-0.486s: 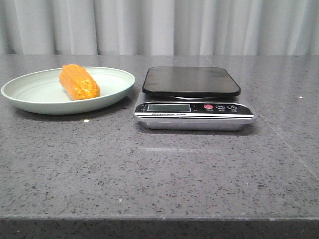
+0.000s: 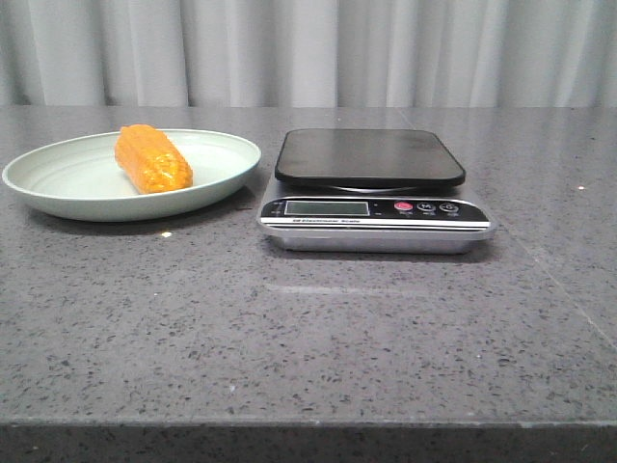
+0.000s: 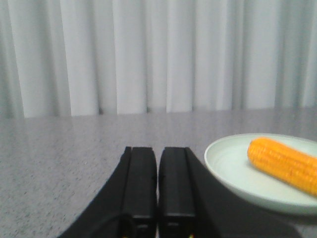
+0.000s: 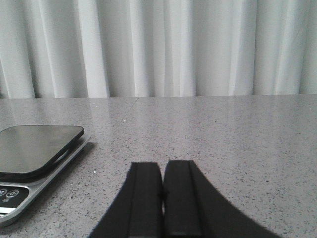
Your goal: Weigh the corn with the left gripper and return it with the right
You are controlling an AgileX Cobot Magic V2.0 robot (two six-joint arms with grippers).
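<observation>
The orange-yellow corn [image 2: 152, 159] lies on the pale green plate [image 2: 58, 188] at the table's left. The corn [image 3: 283, 163] and the plate [image 3: 228, 163] also show in the left wrist view. My left gripper [image 3: 157, 148] is shut with nothing between its fingers, low over the table beside the plate and apart from the corn. My right gripper [image 4: 163, 163] is shut and empty too, off to the side of the scale [image 4: 29, 158]. Neither gripper appears in the front view.
A digital kitchen scale [image 2: 371, 193] with a black weighing platform stands in the middle of the grey speckled table, right of the plate. A white curtain hangs behind the table's far edge.
</observation>
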